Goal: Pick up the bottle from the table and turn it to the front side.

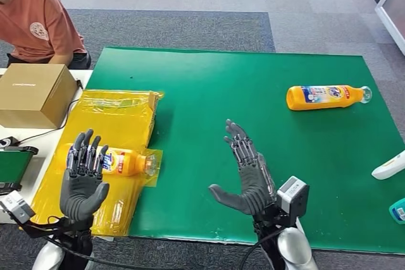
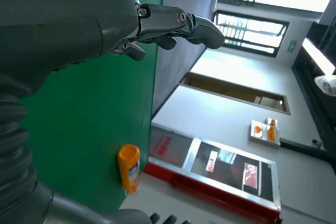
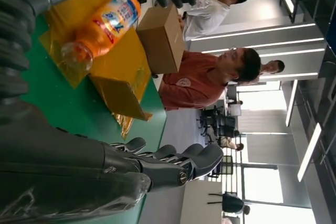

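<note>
An orange bottle (image 1: 326, 97) with a clear cap lies on its side at the far right of the green mat (image 1: 267, 143); its base (image 2: 129, 167) shows in the left wrist view. A second orange bottle (image 1: 121, 162) (image 3: 104, 27) lies on yellow plastic at the left. My left hand (image 1: 84, 175) hovers just in front of that bottle, fingers spread, holding nothing. Over the mat's near middle my right hand (image 1: 246, 172) is raised, fingers apart and empty, well away from both bottles.
A yellow plastic-wrapped box (image 1: 114, 118) sits at the mat's left edge, a cardboard box (image 1: 33, 93) beyond it on a white table. A person in an orange shirt (image 1: 35, 20) sits at the far left. White and teal objects (image 1: 389, 167) lie at the right edge.
</note>
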